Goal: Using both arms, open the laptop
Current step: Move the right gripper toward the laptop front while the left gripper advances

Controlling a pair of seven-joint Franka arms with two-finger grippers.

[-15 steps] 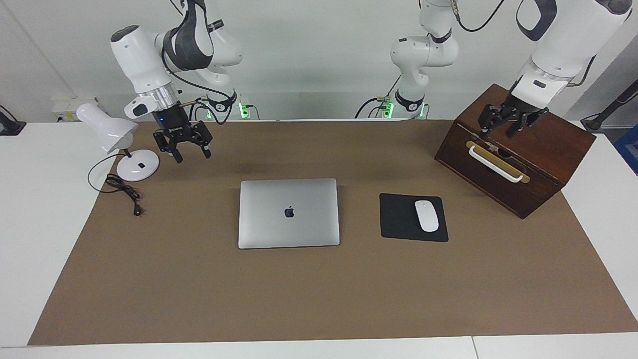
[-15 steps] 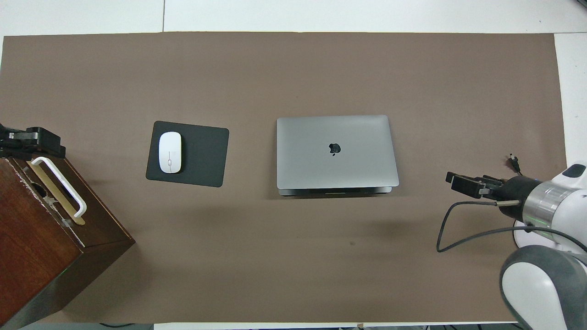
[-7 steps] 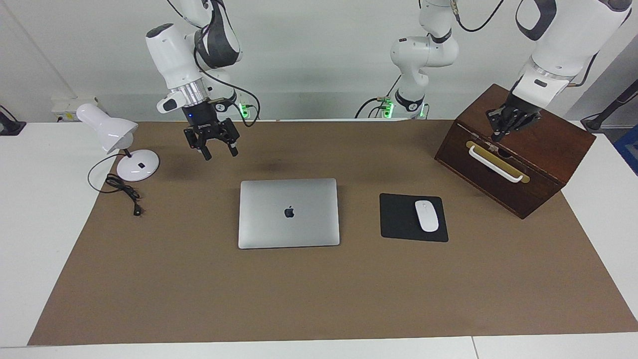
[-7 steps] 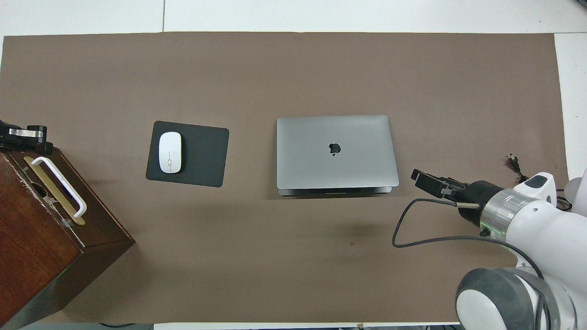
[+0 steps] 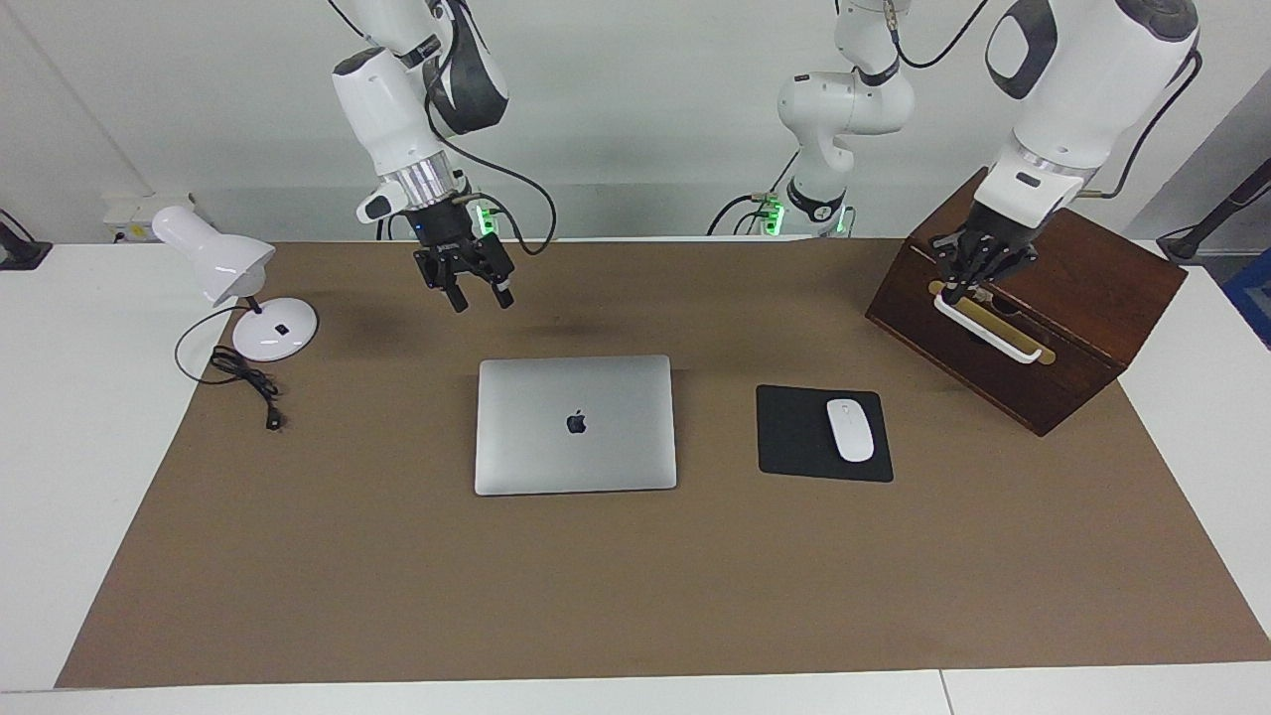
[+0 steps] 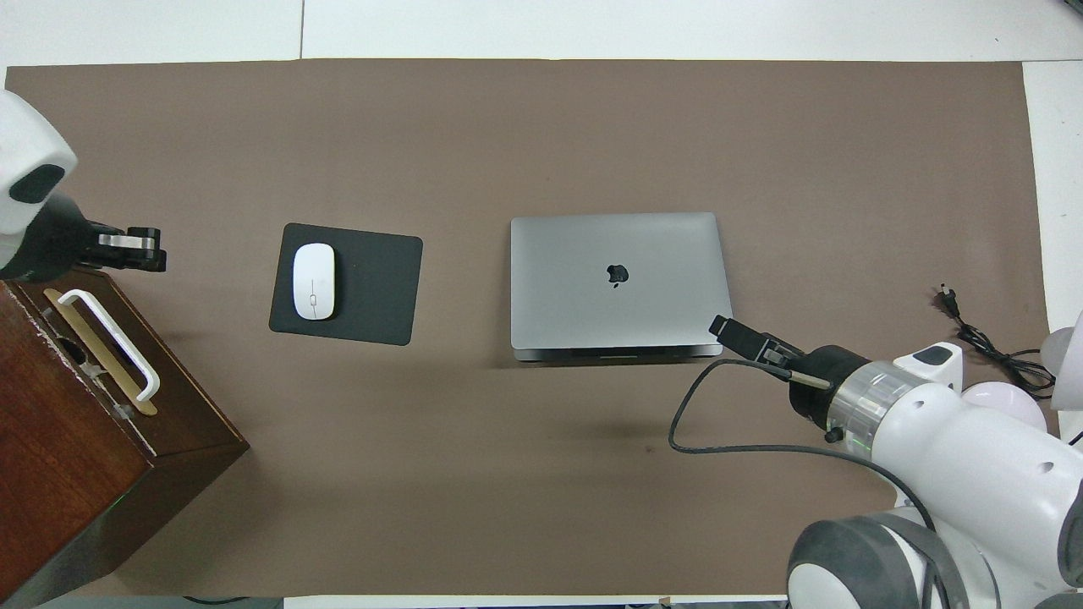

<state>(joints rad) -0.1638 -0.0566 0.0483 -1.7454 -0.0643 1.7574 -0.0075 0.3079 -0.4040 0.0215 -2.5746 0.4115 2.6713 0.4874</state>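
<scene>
thin silver-grey laptop (image 5: 575,424) lid down on the brown mat, left gripper (image 5: 968,283) pinched closed on nothing near the dark wooden box (image 5: 1092,298), right gripper (image 5: 479,294) up over the mat, fingers apart, empty

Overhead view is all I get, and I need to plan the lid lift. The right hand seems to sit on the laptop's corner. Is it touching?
Observer: No. In the facing view the right hand hangs in the air, with a clear gap down to the laptop.
Operator: Are its fingers apart?
Observer: Yes, the fingers stand open with nothing between them.
Operator: And the left hand?
Observer: The left hand is shut, in the air past the edge of the wooden box. It does not touch the white handle.
</scene>
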